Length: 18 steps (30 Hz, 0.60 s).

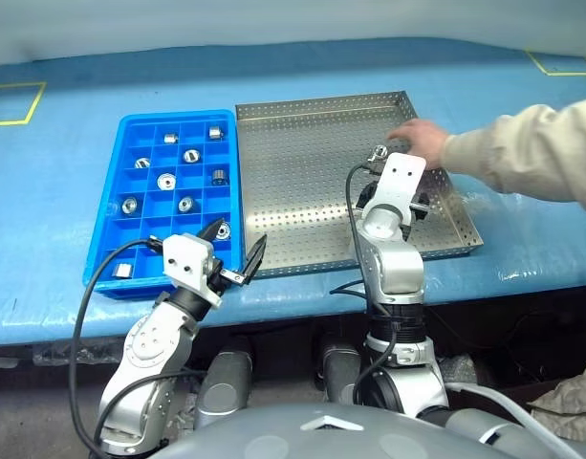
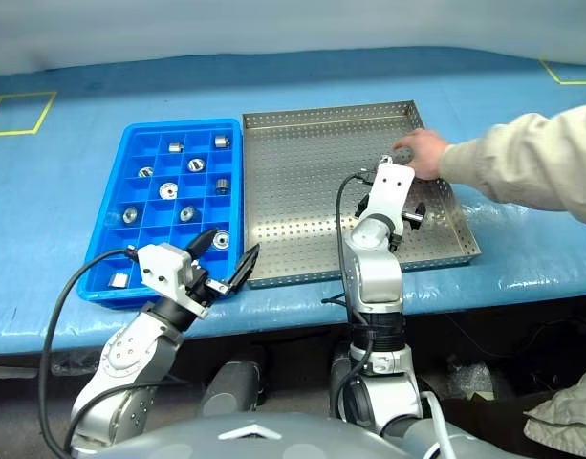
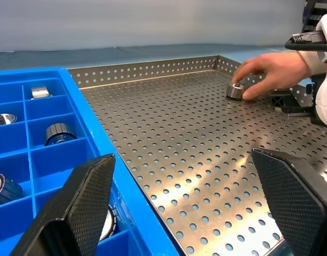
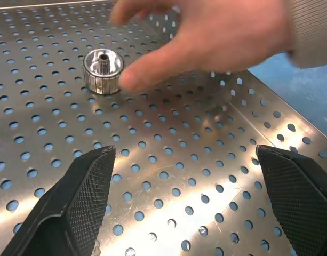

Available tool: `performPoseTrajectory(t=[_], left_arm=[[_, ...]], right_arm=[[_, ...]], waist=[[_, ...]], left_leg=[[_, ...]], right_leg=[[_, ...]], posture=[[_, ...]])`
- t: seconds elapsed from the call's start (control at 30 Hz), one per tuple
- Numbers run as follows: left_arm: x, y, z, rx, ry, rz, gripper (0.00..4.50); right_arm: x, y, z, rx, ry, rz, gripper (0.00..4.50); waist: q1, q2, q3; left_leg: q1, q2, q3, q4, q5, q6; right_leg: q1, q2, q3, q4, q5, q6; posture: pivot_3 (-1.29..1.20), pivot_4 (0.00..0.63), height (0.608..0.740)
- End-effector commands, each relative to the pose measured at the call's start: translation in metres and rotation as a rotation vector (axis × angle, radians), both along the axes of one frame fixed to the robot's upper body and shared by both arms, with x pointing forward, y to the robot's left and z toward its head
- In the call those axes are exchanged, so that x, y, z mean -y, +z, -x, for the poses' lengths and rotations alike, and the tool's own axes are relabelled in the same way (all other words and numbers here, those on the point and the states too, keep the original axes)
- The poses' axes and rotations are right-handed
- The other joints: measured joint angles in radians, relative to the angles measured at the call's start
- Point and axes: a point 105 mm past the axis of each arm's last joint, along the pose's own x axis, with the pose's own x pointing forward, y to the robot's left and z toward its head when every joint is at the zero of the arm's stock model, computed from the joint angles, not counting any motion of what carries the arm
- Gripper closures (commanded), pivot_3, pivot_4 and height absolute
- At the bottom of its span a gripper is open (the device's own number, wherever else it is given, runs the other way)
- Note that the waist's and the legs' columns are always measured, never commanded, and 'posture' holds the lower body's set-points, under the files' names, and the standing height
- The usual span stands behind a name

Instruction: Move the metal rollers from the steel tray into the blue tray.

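Note:
The steel tray (image 1: 293, 182) lies in the middle of the blue tabletop, with the blue tray (image 1: 178, 118) touching its left side. Several metal rollers (image 1: 166, 181) sit in the blue tray's compartments. A person's hand (image 1: 422, 142) reaches in from the right and holds one metal roller (image 4: 103, 70) upright on the steel tray's far right part. My right gripper (image 4: 183, 160) hangs open over the steel tray just short of that roller, nothing between its fingers. My left gripper (image 1: 240, 239) is open and empty at the front edge where the two trays meet.
The person's beige sleeve (image 1: 531, 153) stretches across the table's right side above the steel tray's right rim. Yellow tape marks (image 1: 15, 103) lie on the tabletop at the far left and far right corners. The table's front edge runs just below both trays.

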Motion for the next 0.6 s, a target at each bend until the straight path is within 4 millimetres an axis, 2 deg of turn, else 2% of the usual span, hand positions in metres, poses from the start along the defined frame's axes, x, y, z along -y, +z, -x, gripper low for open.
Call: performPoseTrajectory(t=[0.03, 0.27, 0.43, 0.6], left_arm=[[0.002, 0.007, 0.0, 0.03, -0.004, 0.02, 0.0], [0.004, 0.007, -0.001, 0.033, -0.011, 0.024, 0.0], [0.003, 0.006, 0.001, 0.029, -0.002, 0.024, 0.0], [0.001, 0.005, 0.003, 0.026, 0.006, 0.023, 0.0]], right_arm=[[-0.041, 0.017, -0.014, 0.087, 0.13, -0.108, 0.04], [-0.038, 0.031, -0.055, 0.163, 0.155, -0.036, 0.04], [-0.024, 0.04, -0.088, 0.182, 0.113, -0.023, 0.04], [-0.006, 0.034, -0.102, 0.145, 0.03, -0.03, 0.04]], waist=[[-0.001, 0.0, 0.0], [-0.006, 0.001, 0.001], [-0.005, 0.001, 0.001], [-0.001, 0.001, 0.001]], left_leg=[[0.0, 0.0, 0.0, 0.0, 0.0, 0.0], [0.0, 0.0, 0.0, 0.0, 0.001, 0.001], [0.0, -0.001, 0.0, 0.0, 0.001, 0.001], [-0.001, -0.002, 0.0, -0.002, 0.001, 0.001]], right_leg=[[0.0, 0.0, 0.0, 0.0, 0.0, 0.0], [0.0, 0.0, 0.0, 0.0, 0.001, 0.001], [0.0, 0.0, 0.0, -0.001, 0.001, 0.001], [0.0, 0.0, 0.001, -0.001, 0.001, 0.0]], posture=[[0.18, 0.15, 0.74], [0.18, 0.15, 0.74], [0.21, 0.15, 0.74], [0.23, 0.15, 0.74]])
